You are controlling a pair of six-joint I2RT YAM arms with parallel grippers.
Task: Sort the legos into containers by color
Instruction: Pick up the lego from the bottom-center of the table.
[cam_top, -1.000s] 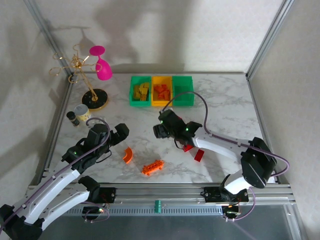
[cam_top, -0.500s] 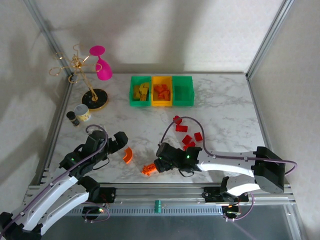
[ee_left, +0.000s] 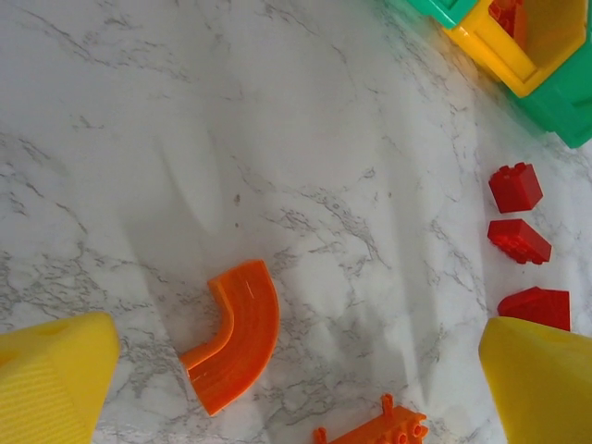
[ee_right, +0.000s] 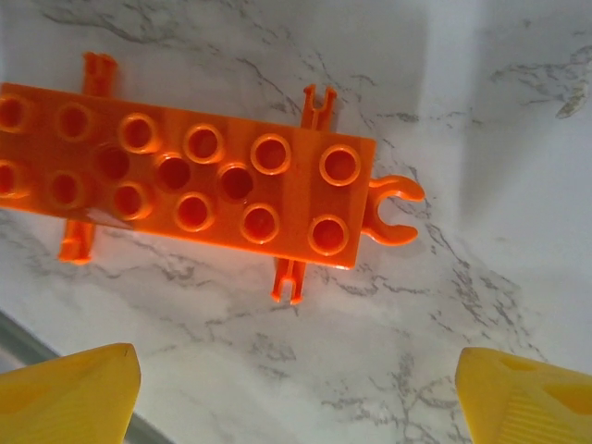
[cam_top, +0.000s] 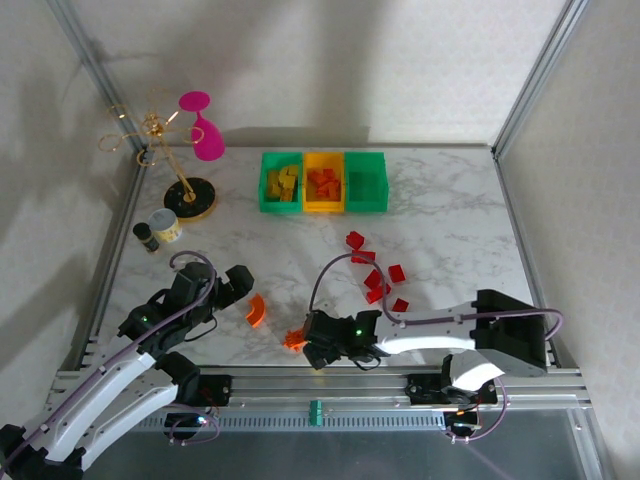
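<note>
A flat orange studded lego plate (ee_right: 185,176) lies near the table's front edge (cam_top: 294,340). My right gripper (cam_top: 312,345) hangs just over its right end, jaws open (ee_right: 296,398) and empty, the plate ahead of the fingertips. A curved orange lego (ee_left: 236,333) (cam_top: 257,310) lies just right of my left gripper (cam_top: 238,284), which is open (ee_left: 294,388) and holds nothing. Several red legos (cam_top: 373,279) (ee_left: 518,240) are scattered mid-table. At the back stand three containers: a green bin (cam_top: 267,184) with yellow pieces, a yellow bin (cam_top: 307,184) with orange-red pieces, and a green bin (cam_top: 366,181).
A gold stand (cam_top: 187,195) with a pink glass (cam_top: 205,135) is at the back left. Beside it sit a small round cup (cam_top: 164,226) and a dark bottle (cam_top: 146,237). An aluminium rail (cam_top: 320,382) runs along the near edge, close to the right gripper.
The right arm swung from mid-table down to the front edge over the orange plate, its jaws widening. That uncovered the red legos. The left gripper shifted slightly toward the curved piece.
</note>
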